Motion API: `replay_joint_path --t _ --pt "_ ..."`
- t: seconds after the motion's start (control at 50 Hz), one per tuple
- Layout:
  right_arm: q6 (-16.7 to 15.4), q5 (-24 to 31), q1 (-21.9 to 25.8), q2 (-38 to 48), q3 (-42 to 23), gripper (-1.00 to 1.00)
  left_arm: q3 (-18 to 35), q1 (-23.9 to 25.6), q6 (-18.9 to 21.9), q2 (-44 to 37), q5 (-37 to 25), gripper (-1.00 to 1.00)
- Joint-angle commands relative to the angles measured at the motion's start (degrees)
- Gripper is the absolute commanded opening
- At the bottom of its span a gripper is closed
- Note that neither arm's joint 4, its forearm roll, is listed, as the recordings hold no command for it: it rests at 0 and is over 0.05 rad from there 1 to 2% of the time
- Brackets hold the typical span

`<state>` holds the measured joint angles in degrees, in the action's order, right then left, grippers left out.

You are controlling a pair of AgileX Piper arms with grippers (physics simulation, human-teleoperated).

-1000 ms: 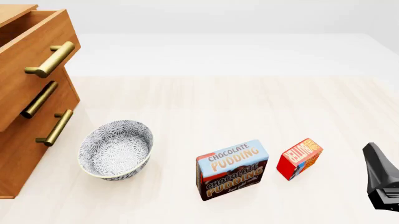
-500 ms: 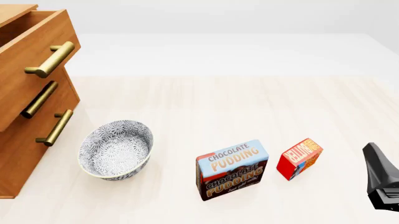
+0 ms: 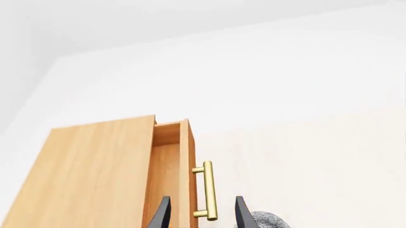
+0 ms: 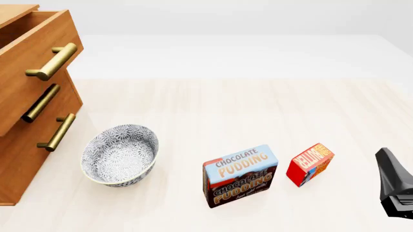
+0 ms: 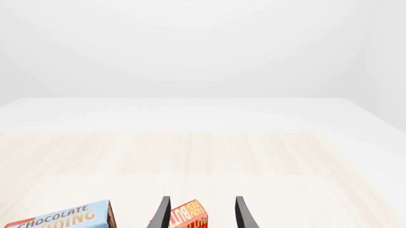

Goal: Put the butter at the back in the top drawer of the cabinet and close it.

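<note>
The butter, a small red box, stands on the table to the right of the Chocolate Pudding box. At the far left is the cabinet, with its top drawer pulled partly out and its brass handle free. In the left wrist view my left gripper is open, looking down at the open top drawer and its handle without touching them. My right gripper is open and empty. The butter lies ahead of its fingers.
A patterned grey bowl sits between the cabinet and the pudding box. The two lower drawers are shut. Part of the right arm shows at the front right edge, to the right of the butter.
</note>
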<state>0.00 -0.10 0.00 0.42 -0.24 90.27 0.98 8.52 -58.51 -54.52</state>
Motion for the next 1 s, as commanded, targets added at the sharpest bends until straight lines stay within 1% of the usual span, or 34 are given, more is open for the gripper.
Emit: replay_joint_path --t 0.02,0.06,0.12,0.16,0.66,1.0 --pt "0.0 0.0 0.0 0.0 0.0 1.0 0.07 -0.67 -1.44 -0.6 -0.35 1.0" --pt "0.0 0.0 0.0 0.0 0.0 1.0 0.13 -0.45 -2.08 -1.01 -0.51 1.0" --pt "0.0 0.0 0.0 0.0 0.0 1.0 0.03 -1.1 -1.71 -0.69 -0.42 1.0" --pt "0.0 0.0 0.0 0.0 0.0 1.0 0.02 -0.75 -2.44 -1.1 -0.52 1.0" --pt "0.0 0.0 0.0 0.0 0.0 1.0 -0.4 -1.52 -3.64 -2.11 0.14 1.0" --pt "0.0 0.0 0.0 0.0 0.0 1.0 -2.86 -2.55 -4.65 -2.86 1.92 1.0"
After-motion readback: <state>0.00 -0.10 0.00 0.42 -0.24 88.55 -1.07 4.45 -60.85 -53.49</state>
